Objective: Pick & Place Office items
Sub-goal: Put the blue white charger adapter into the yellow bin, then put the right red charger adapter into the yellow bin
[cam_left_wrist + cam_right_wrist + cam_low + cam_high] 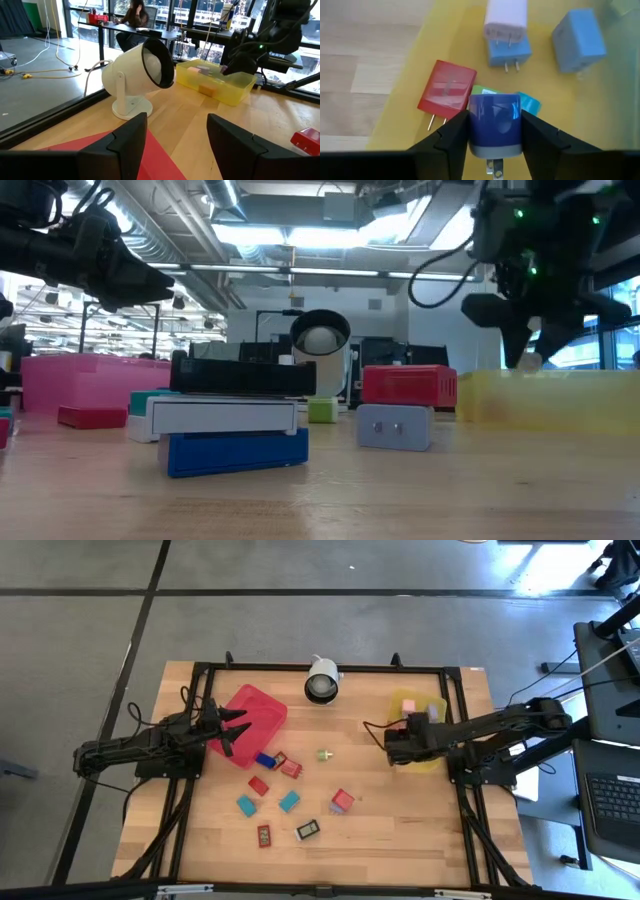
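The right gripper (494,131) hangs over the yellow tray (432,761) at the table's (400,840) right side, its fingers clamped on a blue plug adapter (494,121) with a grey base; the adapter's prongs point back toward the wrist camera, so its long axis runs along the fingers. Beneath it in the tray lie a red plug adapter (447,92) on its flat side with prongs aimed at the tray's wall, a white adapter (506,17) stacked against a light blue one (509,50), another light blue block (578,41) set askew, and a teal piece (530,104) mostly hidden. The left gripper (232,727) hovers over the edge of the red tray (255,705), its fingers (130,140) spread apart and holding nothing. On the bare table between the trays lie scattered items: a blue piece (265,760), red ones (291,768), two teal blocks (289,801), a small green piece (324,754) and a black white-labelled one (308,830). A white round lamp (322,681) stands at the table's far edge.
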Robot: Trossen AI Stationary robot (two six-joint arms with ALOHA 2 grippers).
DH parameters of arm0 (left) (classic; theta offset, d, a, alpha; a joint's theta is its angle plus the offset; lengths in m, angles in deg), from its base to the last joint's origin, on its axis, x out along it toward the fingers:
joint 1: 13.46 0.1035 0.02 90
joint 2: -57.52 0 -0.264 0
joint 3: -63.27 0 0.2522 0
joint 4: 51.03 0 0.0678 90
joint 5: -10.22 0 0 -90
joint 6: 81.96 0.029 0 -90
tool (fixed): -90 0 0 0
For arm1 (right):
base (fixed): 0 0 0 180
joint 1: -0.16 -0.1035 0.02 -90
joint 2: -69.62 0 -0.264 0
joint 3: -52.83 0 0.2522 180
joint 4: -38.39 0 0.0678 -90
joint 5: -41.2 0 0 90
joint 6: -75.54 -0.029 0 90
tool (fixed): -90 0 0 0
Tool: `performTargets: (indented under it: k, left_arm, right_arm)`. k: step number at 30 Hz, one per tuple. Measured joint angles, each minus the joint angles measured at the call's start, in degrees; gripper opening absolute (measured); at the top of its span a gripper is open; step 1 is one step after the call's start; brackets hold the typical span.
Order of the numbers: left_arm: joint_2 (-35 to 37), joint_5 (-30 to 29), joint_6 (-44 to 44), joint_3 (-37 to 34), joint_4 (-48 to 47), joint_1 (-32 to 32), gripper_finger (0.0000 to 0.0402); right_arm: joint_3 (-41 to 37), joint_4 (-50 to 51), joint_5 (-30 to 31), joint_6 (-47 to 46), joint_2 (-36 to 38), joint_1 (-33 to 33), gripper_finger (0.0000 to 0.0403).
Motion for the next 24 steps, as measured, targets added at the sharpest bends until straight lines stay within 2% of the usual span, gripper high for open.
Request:
performTargets:
  k: [3, 8, 13, 24]
  left_arm:
    - [0.00, 0.00, 0.00, 0.00, 0.00, 0.00, 0.0205]
    - [0.00, 0.00, 0.00, 0.02, 0.02, 0.00, 0.0203]
    - [0.00, 0.00, 0.00, 0.00, 0.00, 0.01, 0.0205]
    - [0.00, 0.00, 0.00, 0.00, 0.01, 0.02, 0.0205]
  right_arm:
    - [-2.97, -4.35, 0.01, 0.23, 0.13, 0.15, 0.0138]
    - [-6.19, -8.12, -0.62, -0.19, 0.13, 0.15, 0.0140]
    - [-7.45, -8.16, -2.04, -3.34, 0.13, 0.15, 0.0191]
    - [-7.49, -8.66, -2.60, -2.87, 0.13, 0.15, 0.0287]
